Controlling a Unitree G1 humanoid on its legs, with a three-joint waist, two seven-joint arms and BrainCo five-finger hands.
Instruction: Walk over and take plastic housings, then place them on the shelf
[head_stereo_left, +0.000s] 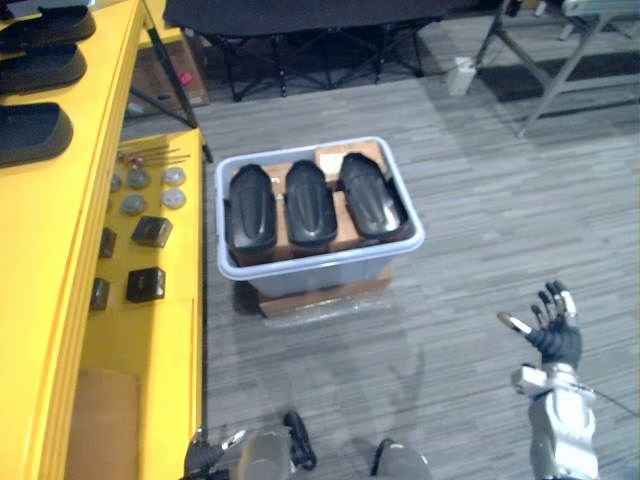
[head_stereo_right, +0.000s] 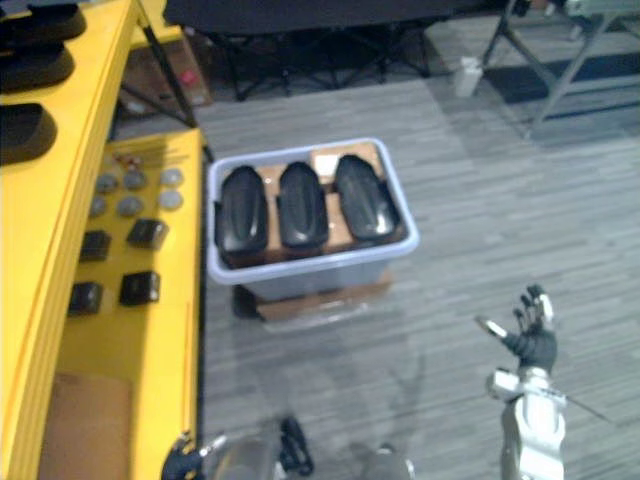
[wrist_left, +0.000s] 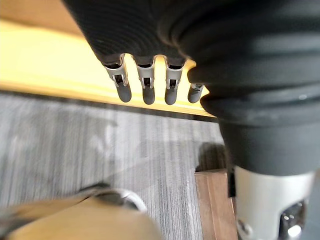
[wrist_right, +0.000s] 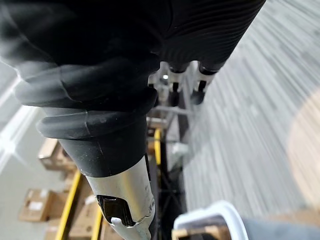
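No legible text, white label (head_stereo_left: 334, 158) inside the grey bin (head_stereo_left: 320, 268), print too small to read

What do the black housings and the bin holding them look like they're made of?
Housings: likely moulded plastic, glossy black, with light streaks on their curved backs. Bin: pale grey-blue plastic by its look, matte, with a rolled rim.

1. I'm in a workshop or storage area, not a home.
2. Long yellow shelf (head_stereo_left: 50, 280) beside me carries loose parts: round metal discs (head_stereo_left: 133, 204) and small black blocks (head_stereo_left: 151, 231).
3. Grey bin (head_stereo_left: 318, 260) on the floor holds black plastic housings (head_stereo_left: 310, 203).
4. Grey plank floor (head_stereo_left: 480, 240), metal table legs (head_stereo_left: 560, 75).
5. Stacked cardboard boxes (wrist_right: 35, 207) in my right wrist view.
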